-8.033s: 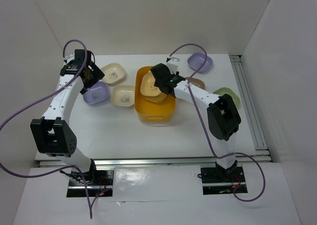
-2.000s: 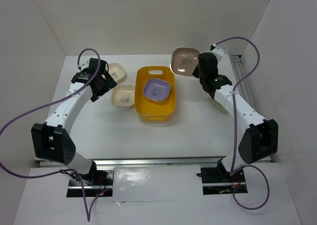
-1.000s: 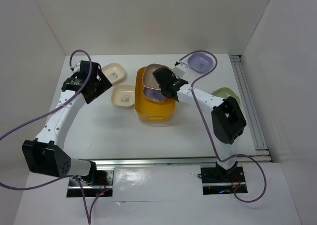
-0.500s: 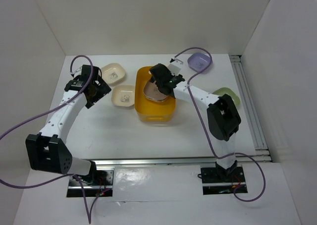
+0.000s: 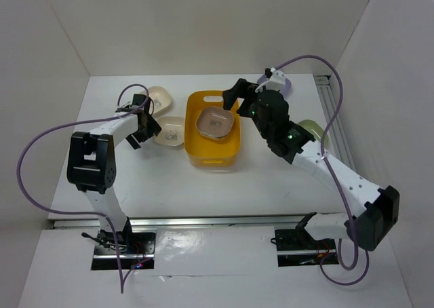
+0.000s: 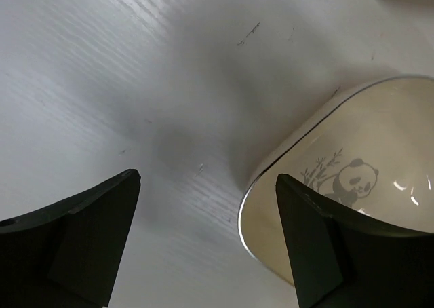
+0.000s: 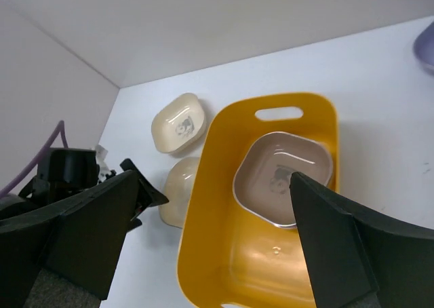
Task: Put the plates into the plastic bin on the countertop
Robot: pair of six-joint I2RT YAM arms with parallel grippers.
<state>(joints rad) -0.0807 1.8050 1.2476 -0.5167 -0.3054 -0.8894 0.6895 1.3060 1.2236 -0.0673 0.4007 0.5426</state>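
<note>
The orange-yellow plastic bin (image 5: 213, 158) stands mid-countertop with a brown-mauve plate (image 5: 215, 123) lying inside it on top of others. My right gripper (image 5: 234, 98) hangs open and empty above the bin's far right end. In its wrist view the bin (image 7: 210, 206) and the brown plate (image 7: 285, 176) lie below. A cream panda plate (image 5: 169, 131) sits left of the bin. My left gripper (image 5: 144, 130) is open at its left edge. Its jaws straddle that plate's (image 6: 352, 186) rim, one finger (image 6: 74, 240) over the table, the other (image 6: 332, 254) over the plate. A second cream plate (image 5: 157, 99) lies behind.
A lavender plate (image 7: 426, 47) rests at the far right, mostly behind the right arm in the top view. A pale green dish (image 5: 313, 128) lies right of the bin under the right arm. White walls close in the countertop (image 5: 169, 179).
My right gripper opened, left the brown-mauve plate in the bin, then lifted and drew back to the right. My left gripper dropped down to the near cream plate's edge.
</note>
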